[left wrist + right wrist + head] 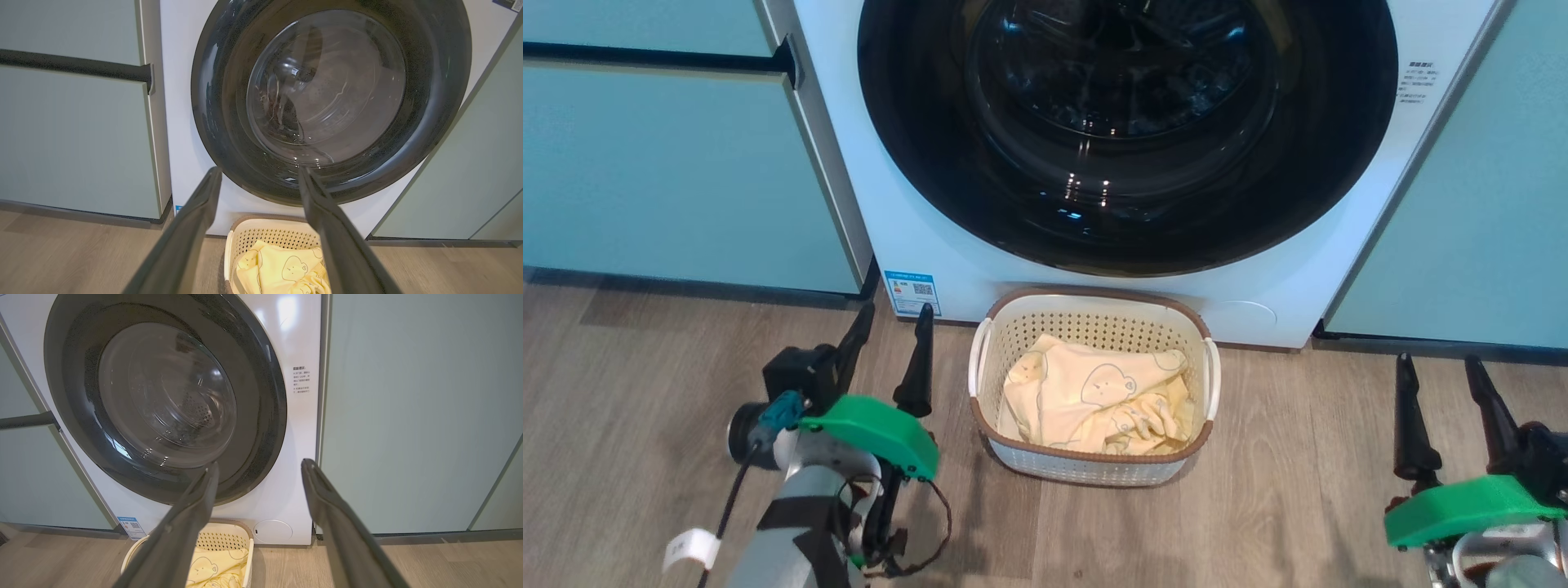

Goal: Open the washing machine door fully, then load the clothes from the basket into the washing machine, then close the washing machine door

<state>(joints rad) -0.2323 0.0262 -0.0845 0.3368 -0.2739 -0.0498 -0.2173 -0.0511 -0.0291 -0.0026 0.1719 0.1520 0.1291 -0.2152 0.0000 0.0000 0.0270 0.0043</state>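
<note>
Washing machine door [1127, 122] is shut, flush against the front of the washing machine [931, 237], and faces straight out at you. It is round, so it has no long axis. No handle or hinge can be made out, so you cannot tell which edge swings free.

Both grippers are spread wide and hold nothing. The left gripper [895, 312] and the right gripper [1438, 361] sit low over the floor, one on either side of the basket [1094, 296], fingers pointing at the machine. The door lies ahead of and above both, between them.

Judge the left gripper slightly nearer: its wrist view frames the door's lower rim, whereas the right gripper's fingers aim at the machine's white front, right of the door.

The clothes [1086, 396] lie in the basket, which stands just before the machine, below the door.
</note>
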